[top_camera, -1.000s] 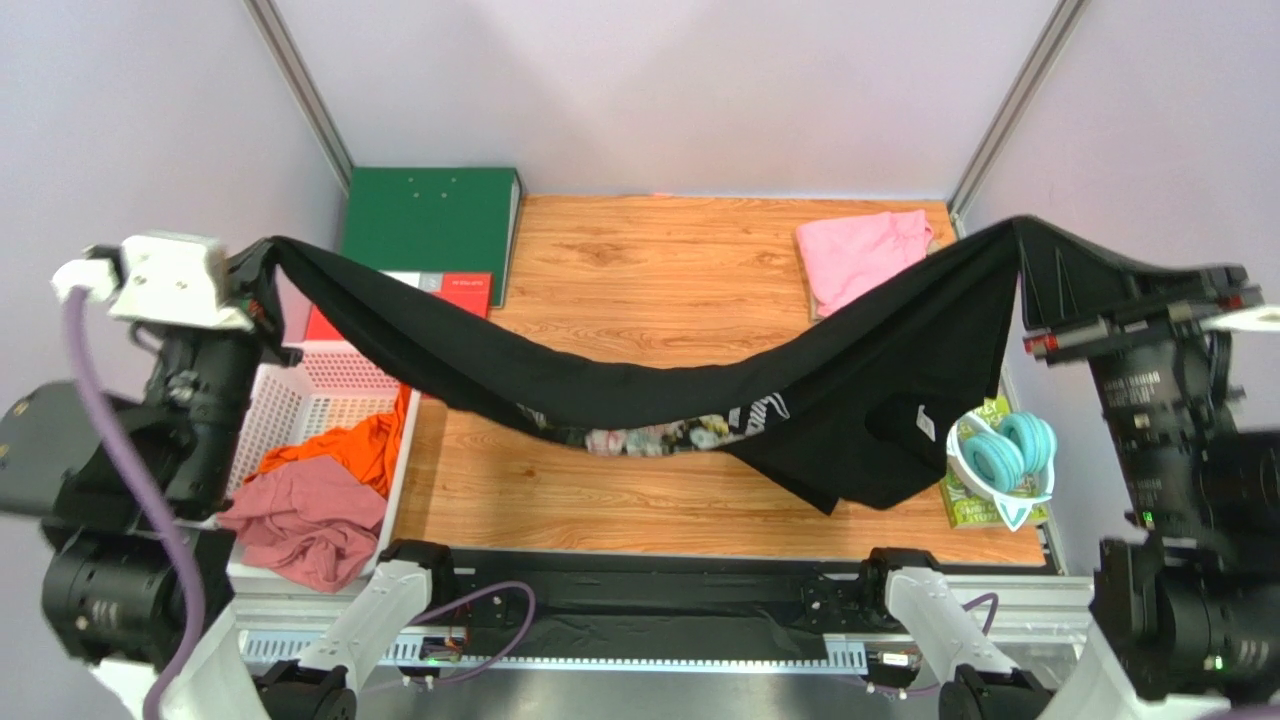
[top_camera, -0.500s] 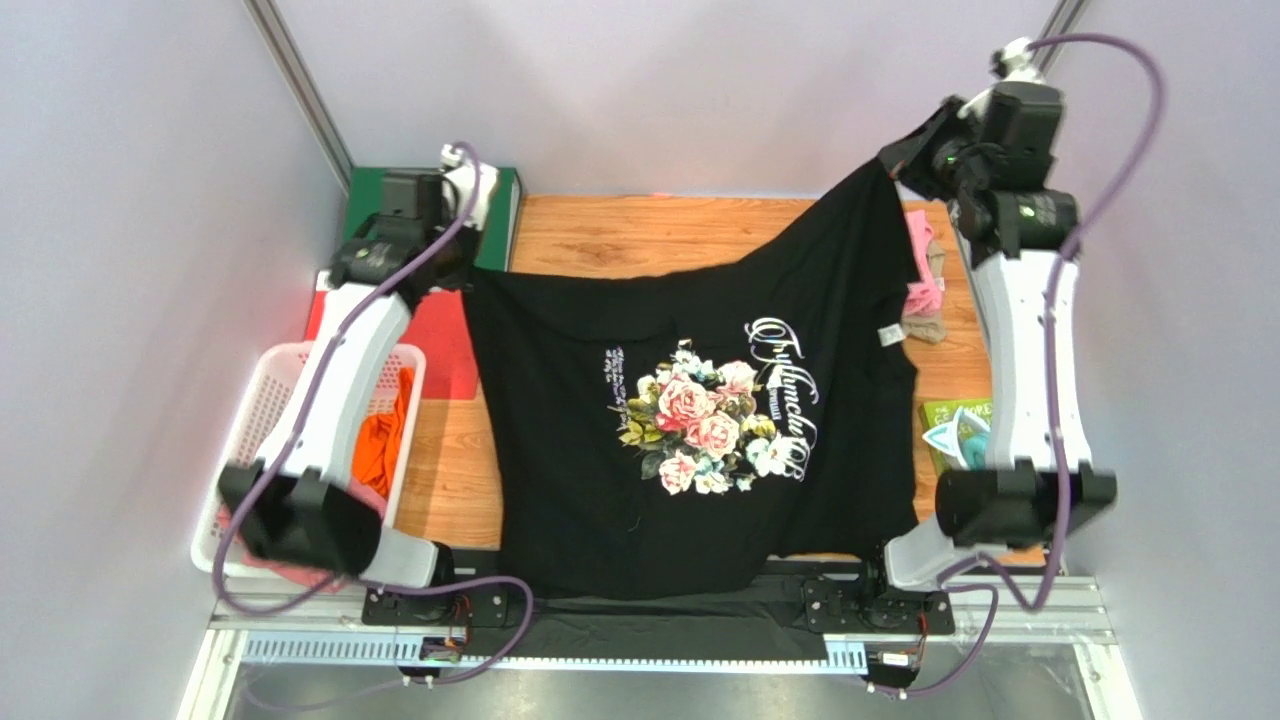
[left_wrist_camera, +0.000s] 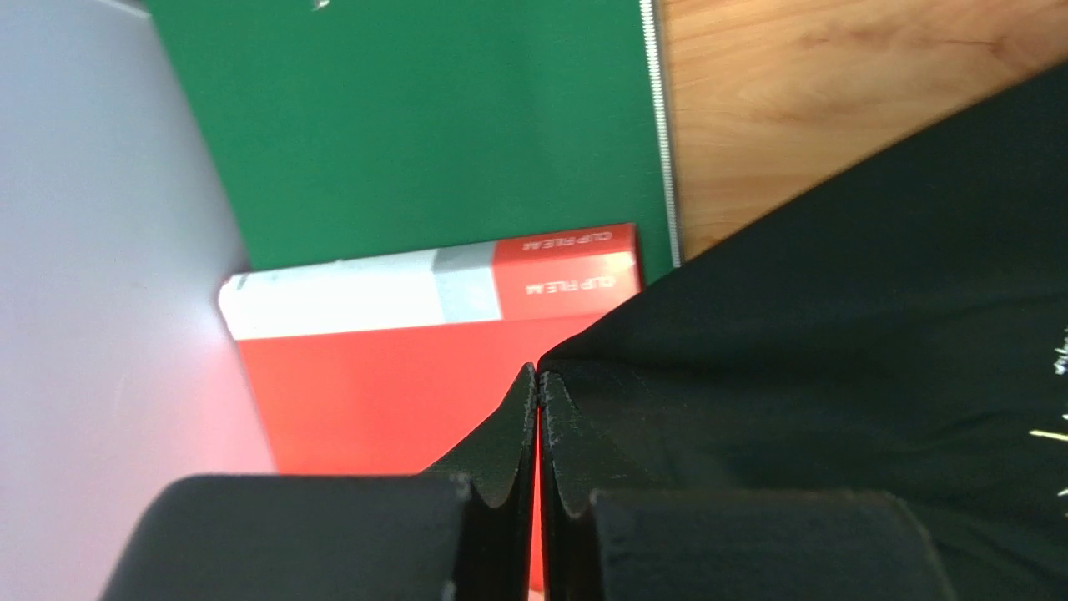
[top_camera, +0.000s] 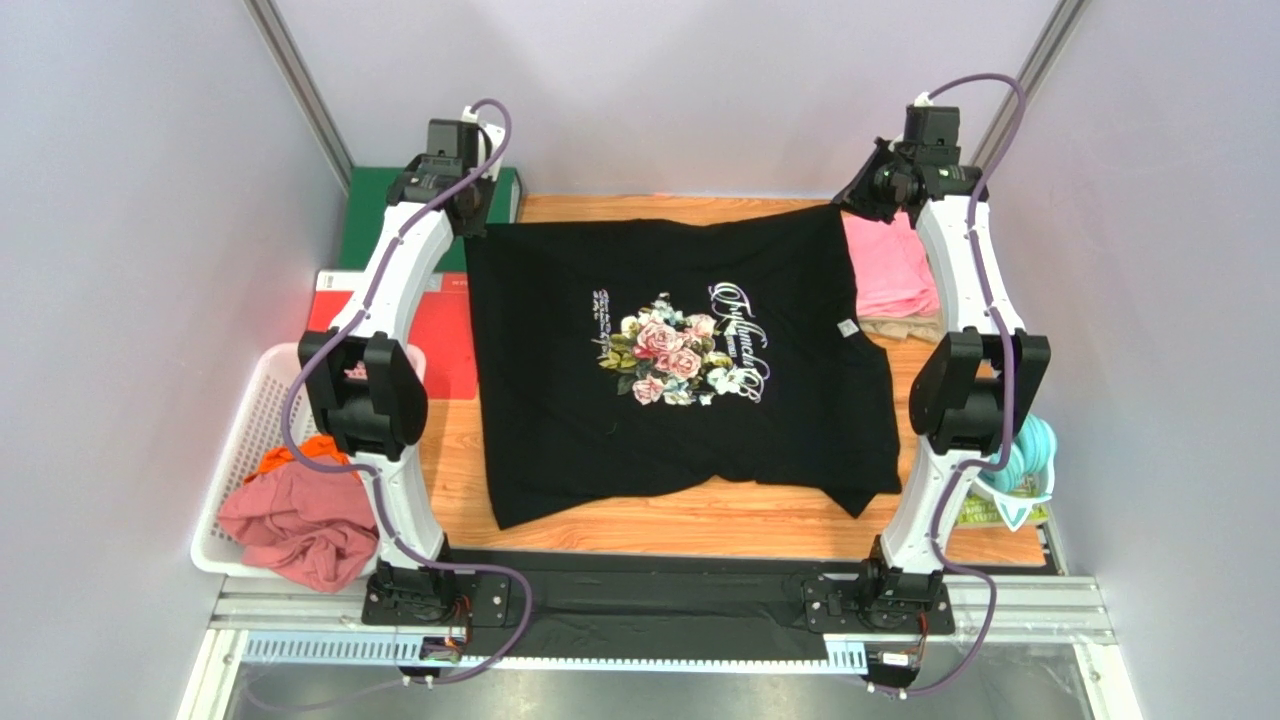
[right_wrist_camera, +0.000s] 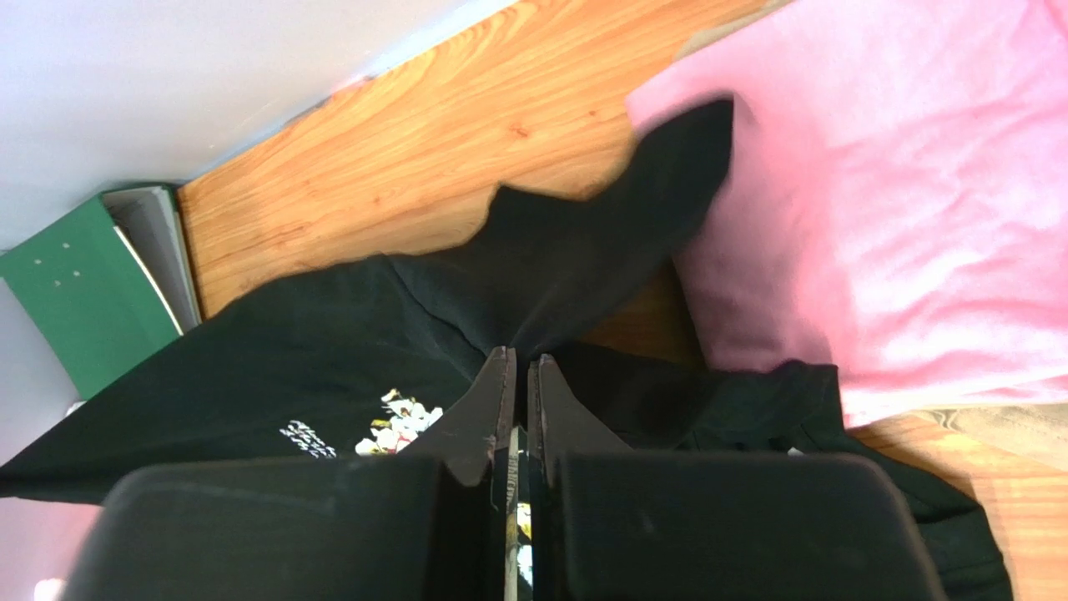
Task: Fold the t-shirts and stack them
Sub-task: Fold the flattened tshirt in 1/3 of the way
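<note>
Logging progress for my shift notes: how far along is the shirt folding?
Early. Done: a pink shirt lies at the far right, seemingly folded. In hand: the black shirt is spread flat, print up, left gripper and right gripper shut on its far corners. Left: folding it, then the orange shirt and dusty-rose shirt in the basket.

We are looking at a wood-grain desk (top_camera: 646, 528) that pale lilac walls (top_camera: 676, 90) are boxing in, with slanted metal posts (top_camera: 305, 90) standing at the back corners. Soft, even light is falling everywhere, and a metal rail (top_camera: 286, 608) is running along the near edge.
</note>
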Controlling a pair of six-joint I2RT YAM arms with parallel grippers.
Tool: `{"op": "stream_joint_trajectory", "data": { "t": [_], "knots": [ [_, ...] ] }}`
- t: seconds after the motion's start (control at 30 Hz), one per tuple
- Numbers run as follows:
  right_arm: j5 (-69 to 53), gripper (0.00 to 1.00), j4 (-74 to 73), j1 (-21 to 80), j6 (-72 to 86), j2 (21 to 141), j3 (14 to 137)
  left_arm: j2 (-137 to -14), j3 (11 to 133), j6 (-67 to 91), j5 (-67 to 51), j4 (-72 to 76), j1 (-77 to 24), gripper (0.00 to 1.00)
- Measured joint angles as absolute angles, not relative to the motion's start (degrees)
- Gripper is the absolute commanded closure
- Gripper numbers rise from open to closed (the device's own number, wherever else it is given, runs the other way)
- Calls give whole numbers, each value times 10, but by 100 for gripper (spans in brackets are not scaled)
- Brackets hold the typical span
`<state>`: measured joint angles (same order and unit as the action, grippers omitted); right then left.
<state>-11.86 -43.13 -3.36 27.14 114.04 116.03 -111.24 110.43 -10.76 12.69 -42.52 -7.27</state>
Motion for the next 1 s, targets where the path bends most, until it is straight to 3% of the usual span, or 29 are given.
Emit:
{"op": "stream_joint_trajectory", "data": {
  "t": [0.27,0.6,0.83,0.93,1.0],
  "knots": [
    [-123,100,-407,-34,271,1114,1104,-1071,994,-110,119,-398,-51,100],
    [-99,100,-390,-31,272,956,878,-867,764,-124,57,-371,-49,100],
    [-63,100,-387,-24,281,918,797,-810,663,-126,20,-355,-49,100],
    [-42,79,-396,-18,287,918,762,-809,619,-130,8,-356,-53,93],
    [-25,73,-416,-15,293,919,757,-809,602,-134,2,-363,-56,83]
  ]
}}
